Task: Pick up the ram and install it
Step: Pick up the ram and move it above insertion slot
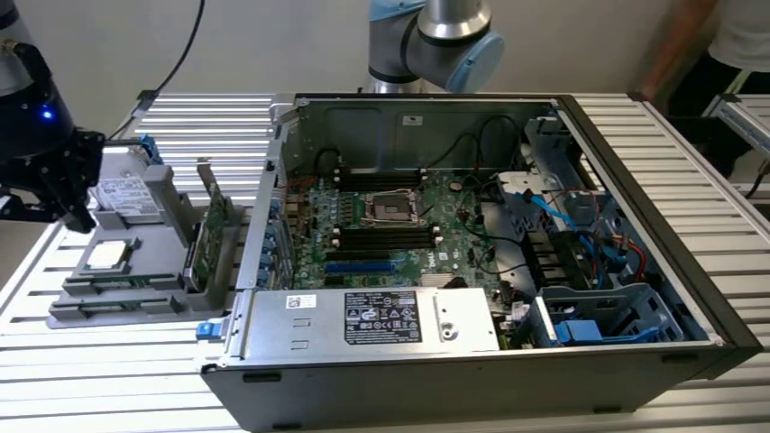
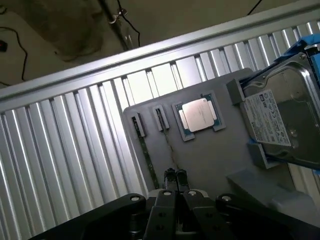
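Note:
The ram [image 2: 145, 154] is a thin green stick standing on edge in a slot of the grey parts tray [image 2: 210, 160]. In the exterior view the ram [image 1: 114, 283] lies near the tray's front, at that view's left. My gripper [image 2: 175, 175] hangs above the tray, fingers shut with nothing between them. Its tips are still well above the ram. In the exterior view the gripper [image 1: 75, 215] hovers over the tray's [image 1: 157, 311] left side. The open computer case [image 1: 673, 298] shows the motherboard [image 1: 416, 257] with black memory slots [image 1: 379, 236].
On the tray lie a silver processor chip [image 2: 199, 114], a hard drive [image 2: 280, 120] and an upright green expansion card [image 1: 218, 236]. A power supply [image 1: 373, 317] sits at the case's front. A person [image 1: 728, 41] stands at the exterior view's far right. Slatted metal table [image 2: 60, 165] surrounds everything.

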Robot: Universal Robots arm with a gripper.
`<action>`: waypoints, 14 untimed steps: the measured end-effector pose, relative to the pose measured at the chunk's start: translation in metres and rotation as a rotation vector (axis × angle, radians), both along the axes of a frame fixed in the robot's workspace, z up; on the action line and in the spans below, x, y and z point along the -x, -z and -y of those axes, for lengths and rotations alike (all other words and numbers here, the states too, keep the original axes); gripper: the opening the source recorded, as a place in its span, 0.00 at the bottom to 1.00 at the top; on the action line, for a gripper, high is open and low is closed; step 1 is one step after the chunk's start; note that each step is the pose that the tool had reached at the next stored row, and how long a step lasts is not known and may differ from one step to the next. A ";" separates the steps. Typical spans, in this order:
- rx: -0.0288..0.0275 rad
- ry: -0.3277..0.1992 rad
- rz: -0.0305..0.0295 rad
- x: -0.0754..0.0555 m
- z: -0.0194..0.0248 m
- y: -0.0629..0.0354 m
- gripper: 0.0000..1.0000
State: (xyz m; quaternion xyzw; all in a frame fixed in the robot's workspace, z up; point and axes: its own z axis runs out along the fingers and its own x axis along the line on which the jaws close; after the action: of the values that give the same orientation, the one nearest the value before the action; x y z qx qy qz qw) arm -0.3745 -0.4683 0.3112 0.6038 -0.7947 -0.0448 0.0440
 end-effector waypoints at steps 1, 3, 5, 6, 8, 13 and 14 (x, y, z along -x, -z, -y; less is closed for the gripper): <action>-0.0002 -0.019 0.0000 0.000 0.0000 0.0004 0.10; -0.0002 -0.056 -0.0001 0.000 0.0000 0.0010 0.10; -0.0002 -0.092 0.0000 0.000 0.0000 0.0016 0.10; -0.0002 -0.109 0.0001 0.000 0.0000 0.0019 0.10; -0.0002 -0.147 0.0005 0.000 0.0000 0.0026 0.10; 0.0009 -0.256 0.0117 0.000 0.0000 0.0046 0.10; 0.0012 -0.275 0.0153 0.000 0.0000 0.0050 0.10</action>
State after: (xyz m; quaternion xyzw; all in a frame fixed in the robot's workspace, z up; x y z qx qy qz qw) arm -0.3745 -0.4683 0.3062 0.7072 -0.7049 -0.0333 0.0440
